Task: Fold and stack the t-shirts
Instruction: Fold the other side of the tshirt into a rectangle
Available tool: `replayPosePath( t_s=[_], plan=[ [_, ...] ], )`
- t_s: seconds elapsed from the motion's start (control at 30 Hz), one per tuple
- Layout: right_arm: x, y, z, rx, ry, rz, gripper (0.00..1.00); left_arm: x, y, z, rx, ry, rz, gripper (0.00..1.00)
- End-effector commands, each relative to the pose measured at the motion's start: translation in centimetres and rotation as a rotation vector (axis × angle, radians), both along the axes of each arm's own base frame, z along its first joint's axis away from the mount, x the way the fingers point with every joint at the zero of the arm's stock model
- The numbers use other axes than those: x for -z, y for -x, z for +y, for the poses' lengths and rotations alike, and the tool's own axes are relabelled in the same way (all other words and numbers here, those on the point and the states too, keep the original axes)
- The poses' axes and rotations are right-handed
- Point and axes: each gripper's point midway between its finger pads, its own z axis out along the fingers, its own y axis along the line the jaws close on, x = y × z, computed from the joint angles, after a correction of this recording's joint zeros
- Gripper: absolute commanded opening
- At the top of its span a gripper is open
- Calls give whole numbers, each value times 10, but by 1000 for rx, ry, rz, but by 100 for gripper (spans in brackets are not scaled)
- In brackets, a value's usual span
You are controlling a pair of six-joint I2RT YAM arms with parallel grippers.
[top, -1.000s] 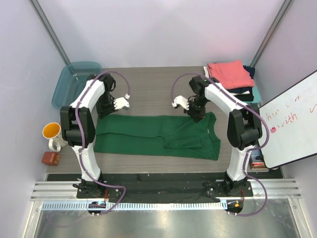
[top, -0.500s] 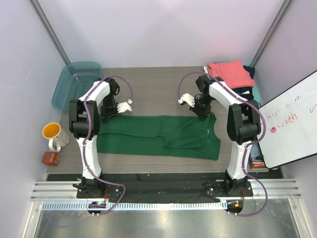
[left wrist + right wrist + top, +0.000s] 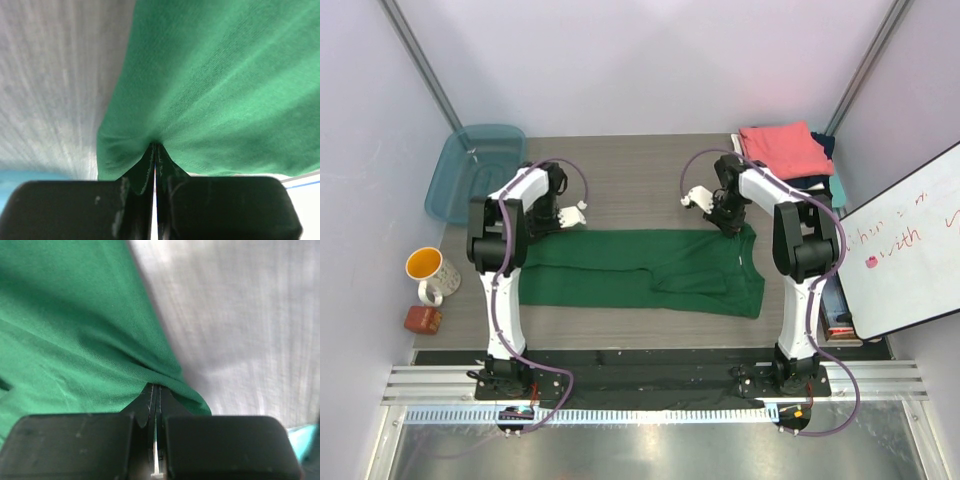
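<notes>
A plain dark green t-shirt [image 3: 640, 272] lies folded into a long band across the middle of the table. My left gripper [image 3: 537, 233] is shut on its far left corner, and the cloth bunches at the closed tips [image 3: 155, 145]. My right gripper [image 3: 731, 228] is shut on its far right corner near the collar, pinching a fold [image 3: 156, 386]. A stack of folded t-shirts stands at the back right, with a coral-pink one [image 3: 784, 149] on top, a dark one [image 3: 810, 184] under it and a teal edge [image 3: 837, 190] at the bottom.
A translucent teal tub [image 3: 470, 170] sits at the back left. A white mug with an orange inside [image 3: 425, 266] and a small red-brown object [image 3: 422, 318] stand on the table's left edge. A whiteboard [image 3: 910, 240] leans at the right.
Both wrists have turned and dropped lower onto the shirt's far corners. The shirt's left end has shifted slightly right. Both grippers still hold the cloth.
</notes>
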Motion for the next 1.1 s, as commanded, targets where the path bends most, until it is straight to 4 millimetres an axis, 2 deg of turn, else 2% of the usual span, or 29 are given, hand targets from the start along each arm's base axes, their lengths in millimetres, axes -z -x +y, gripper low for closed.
replayPosePath(
  t_s=[0.0, 0.07, 0.1, 0.17, 0.37, 0.4, 0.43, 0.47, 0.57, 0.67, 0.7, 0.73, 0.77, 0.8, 0.83, 0.87, 0.9, 0.97, 1.0, 1.07],
  plan=[
    [0, -55, -22, 88, 71, -182, 1, 18, -31, 17, -40, -114, -124, 0],
    [1, -72, -23, 100, 68, -239, 1, 19, -36, 24, -51, -159, -149, 0],
    [-4, -80, -32, 109, 109, -272, 1, 21, -39, 25, -62, -168, -162, 0],
    [-5, -93, -32, 107, 110, -316, 1, 23, -43, 28, -72, -188, -185, 0],
    [-5, -132, -28, 84, 109, -419, 1, 29, -76, 37, -108, -262, -308, 0],
    [-7, -142, -27, 92, 108, -439, 1, 24, -86, 35, -119, -258, -339, 0],
    [-7, -146, -26, 96, 103, -446, 1, 28, -89, 36, -137, -266, -344, 0],
    [-9, -150, -25, 104, 97, -455, 1, 22, -97, 33, -143, -257, -363, 0],
    [-26, -156, -20, 118, 77, -491, 1, 15, -95, 20, -150, -214, -355, 0],
    [-46, -146, -15, 131, 61, -504, 4, -5, -91, 10, -149, -181, -383, 0],
    [-52, -140, -15, 136, 58, -498, 7, -10, -88, 6, -146, -171, -384, 0],
    [-74, -135, -14, 141, 44, -523, 14, -17, -86, 2, -144, -163, -389, 0],
    [-78, -127, -9, 143, 32, -511, 16, -33, -81, 0, -150, -153, -407, 0],
    [-85, -119, -9, 150, 26, -500, 18, -39, -78, -4, -150, -138, -407, 0],
    [-110, -112, -6, 151, 5, -528, 23, -48, -74, -10, -144, -127, -413, 5],
    [-118, -106, -2, 146, -21, -520, 27, -65, -70, -13, -148, -116, -435, 10],
    [-125, -90, 8, 129, -61, -476, 35, -71, -67, -19, -143, -87, -437, 23],
    [-145, -63, 25, 84, -138, -406, 44, -92, -62, -31, -123, -52, -467, 31],
    [-147, -52, 36, 59, -169, -370, 46, -95, -61, -34, -112, -43, -472, 36],
    [-147, -35, 49, 21, -194, -305, 38, -99, -56, -47, -66, -21, -466, 36]
  ],
)
